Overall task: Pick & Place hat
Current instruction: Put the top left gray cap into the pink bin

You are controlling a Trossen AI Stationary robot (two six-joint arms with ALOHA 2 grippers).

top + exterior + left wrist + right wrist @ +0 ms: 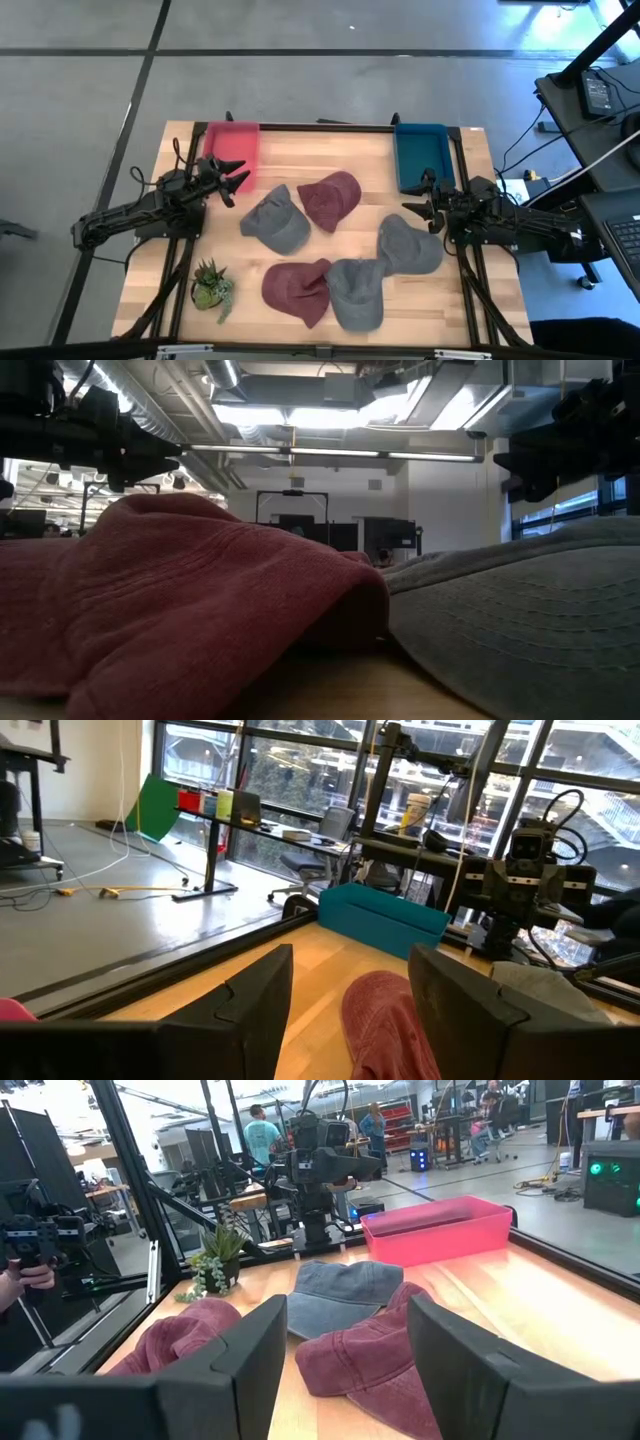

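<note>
Several caps lie crown-up on the wooden table: maroon ones (pixel 330 198) (pixel 297 290) and grey ones (pixel 272 220) (pixel 408 245) (pixel 355 292). My left gripper (pixel 236 181) is open and hovers at the table's left side, near the pink bin, left of the grey cap. In its wrist view (pixel 350 1010) a maroon cap (pixel 385 1025) shows between the fingers, farther off. My right gripper (pixel 414 206) is open at the table's right side, just above the grey cap. Its wrist view (pixel 345 1360) looks over a maroon cap (pixel 365 1355).
A pink bin (pixel 232 150) stands at the far left corner and a teal bin (pixel 420 155) at the far right. A small potted plant (pixel 210 288) sits near the left front edge. People stand in the room beyond (pixel 262 1135).
</note>
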